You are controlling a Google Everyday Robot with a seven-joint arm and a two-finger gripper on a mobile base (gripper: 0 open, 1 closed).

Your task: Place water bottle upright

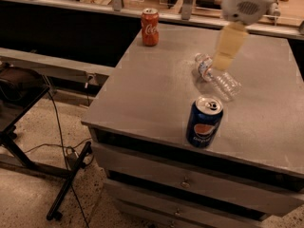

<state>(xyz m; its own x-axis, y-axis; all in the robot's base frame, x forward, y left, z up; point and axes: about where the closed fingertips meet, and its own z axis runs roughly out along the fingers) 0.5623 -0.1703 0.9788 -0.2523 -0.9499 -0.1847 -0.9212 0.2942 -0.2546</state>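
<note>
Lying on its side on the grey top of the cabinet (156, 89), the water bottle (217, 79) rests toward the right half of that surface, well back from the near edge. Its white cap (199, 58) points to the far left and its clear ribbed body runs off to the near right. A label band (205, 70) wraps the bottle just behind the neck.

The gripper (223, 61) hangs from the white arm (247, 4) at the far right and reaches down at a slight slant. Its cream tip ends over the middle of the bottle. From this view it overlaps the bottle there, but whether it touches cannot be told. Whether the gripper is set wide or narrow cannot be told either, as only one cream shape shows. It holds nothing that can be seen.

A blue Pepsi can (204, 121) stands upright near the front edge, just near of the bottle and apart from it. A red Coca-Cola can (150, 26) stands upright at the far left corner of the top, well apart from both.

Below the top, the cabinet front shows drawers (213, 189) with small knobs. To the left lies a speckled floor (28, 198) with a black stand (66, 186) and thin cables (52, 146) across it.
</note>
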